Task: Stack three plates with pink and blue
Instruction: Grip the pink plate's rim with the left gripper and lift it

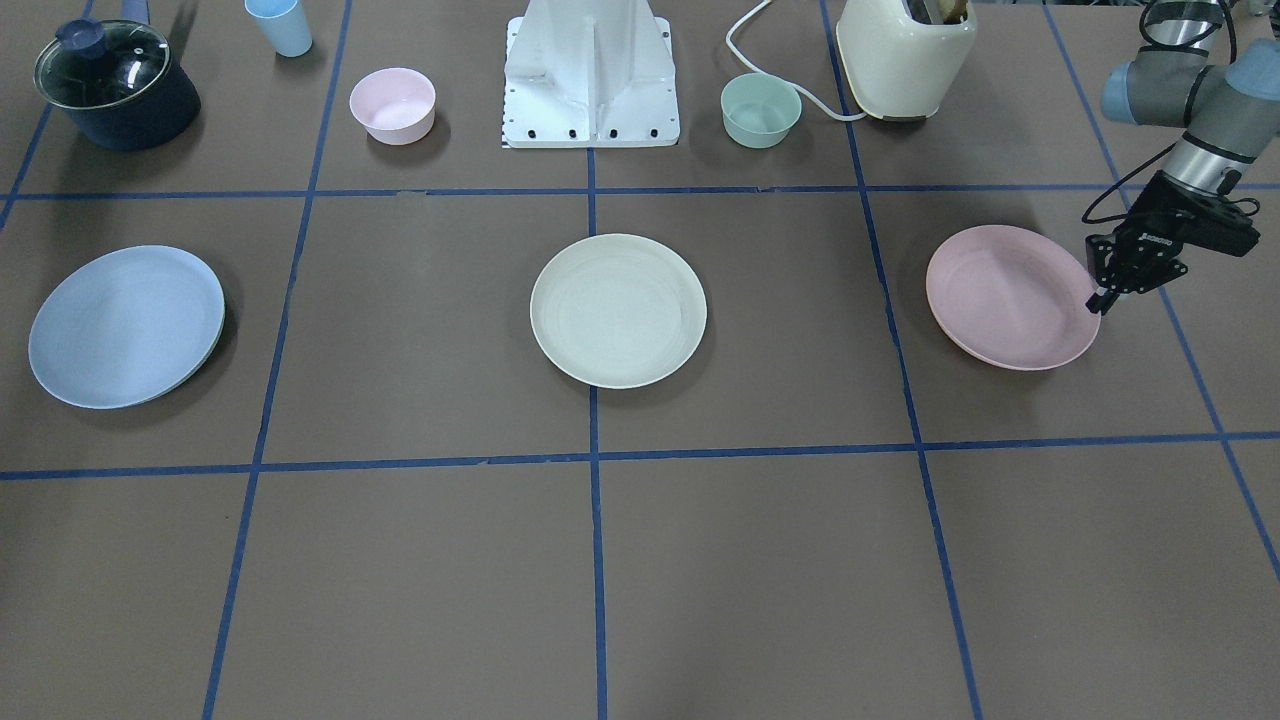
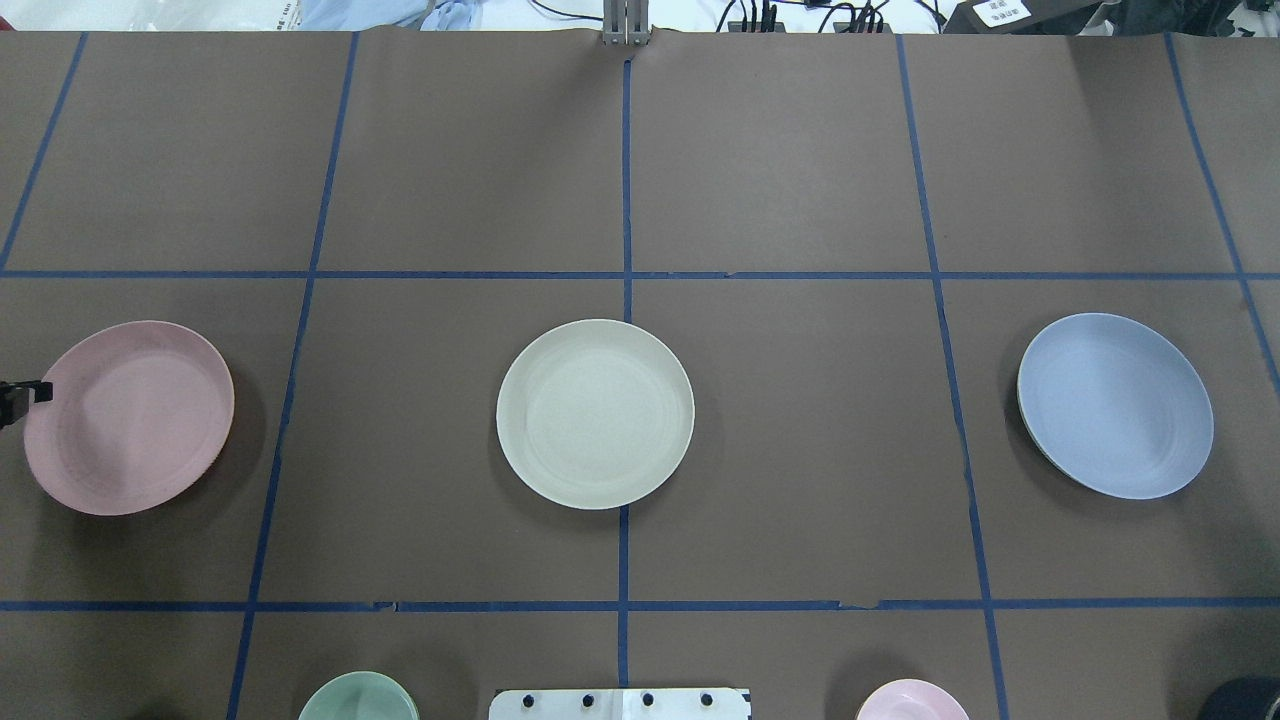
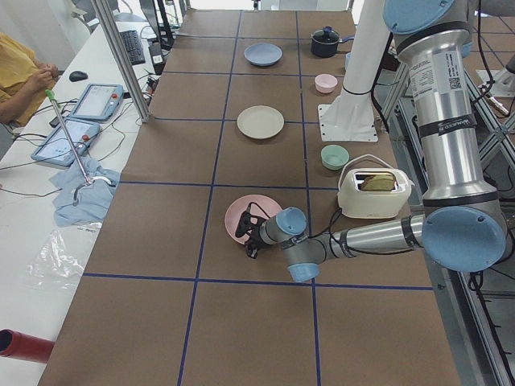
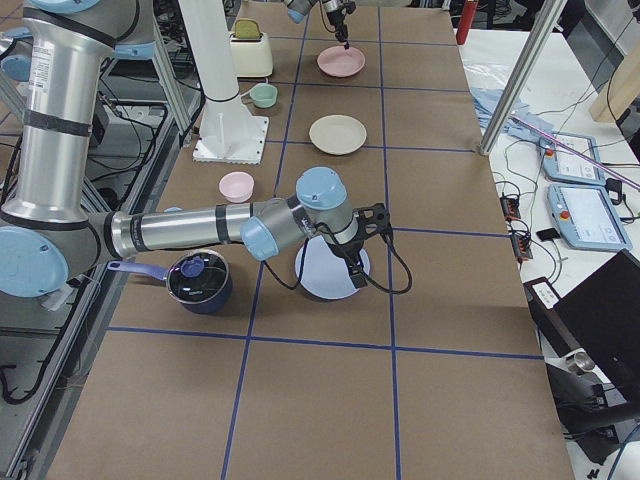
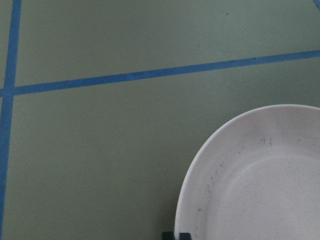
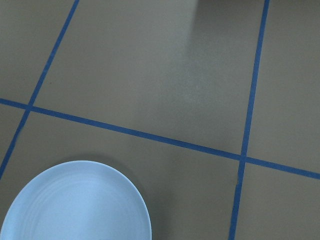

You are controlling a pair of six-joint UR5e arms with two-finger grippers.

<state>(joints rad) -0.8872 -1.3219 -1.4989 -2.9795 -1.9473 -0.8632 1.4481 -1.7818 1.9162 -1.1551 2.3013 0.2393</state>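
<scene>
— Plates first: where do the three lie?

— All flat on the brown table (image 1: 760, 560), in one row across its middle and well apart from each other. The cream plate (image 1: 618, 310) sits in the centre, over a line of blue tape (image 1: 596, 560). The pink plate (image 1: 1005, 300) is out on the robot's left and the blue plate (image 1: 125, 328) out on its right. Nothing is stacked yet.

— And the left gripper (image 1: 1100, 300)?

— It is down at the pink plate's outer edge, the side away from the cream plate. Its wrist camera shows two dark fingertips (image 5: 184, 235) close together with the rim running between them, so the fingers look pinched onto that rim. The plate looks level on the table.

— The right gripper (image 4: 356, 278)?

— Only the camera at the table's right end shows it. There it hangs over the blue plate with its fingers pointing down. Whether they are spread or closed, or touch the plate, I cannot tell from that view. Its wrist camera looks down on brown table and tape lines, with part of the blue plate in the lower left corner.

— What else is on the table?

— Along the robot's side there is a dark pot (image 1: 115, 100) with a glass lid (image 1: 100, 62), a light blue cup (image 1: 280, 25), a small pink bowl (image 1: 392, 105), the robot's white base (image 1: 590, 80), a small green bowl (image 1: 761, 110) and a cream toaster (image 1: 905, 55)
</scene>
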